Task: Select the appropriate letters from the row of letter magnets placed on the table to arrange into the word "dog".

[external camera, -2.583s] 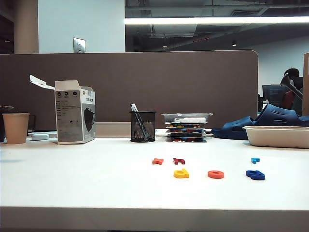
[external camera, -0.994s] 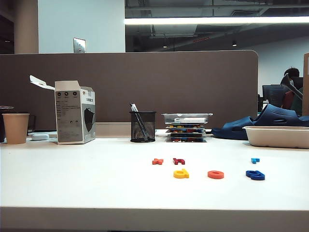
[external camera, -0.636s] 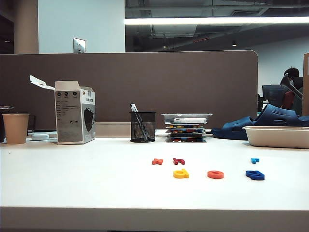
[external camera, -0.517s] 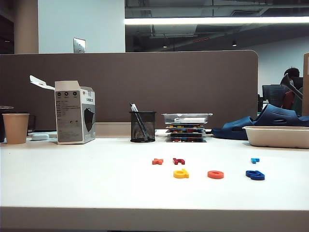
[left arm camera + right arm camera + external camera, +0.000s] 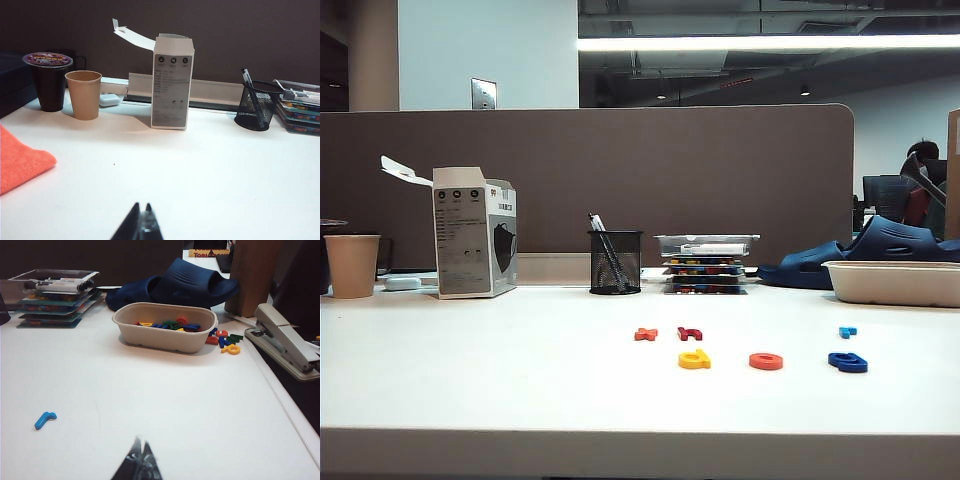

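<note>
On the white table, in front of the black mesh pen cup, the letters sit in two short lines running side to side along the brown partition. Front line, starting nearest the pen cup: yellow "d", orange-red "o" ring, dark blue "g", all lying flat with their long axes across the table. The gap between "o" and "g" is wider than the one between "d" and "o". Back line, closer to the pen cup: orange cross-shaped letter, dark red "h"-like letter just beside it, and a small light blue letter well off toward the beige tray, behind the "g". All are flat glossy plastic; which way each one faces is too small to read. The tray is an oval, matte pulp-like bowl holding spare coloured letters, with more loose beside it. The white carton beyond the pen cup, flap open, has small print I can't read. A tan paper cup stands past the carton. Left gripper is held level well above bare table in front of the carton, tips together, holding nothing. Right gripper is held above the table, well away from the light blue letter, jaws closed and empty.
</note>
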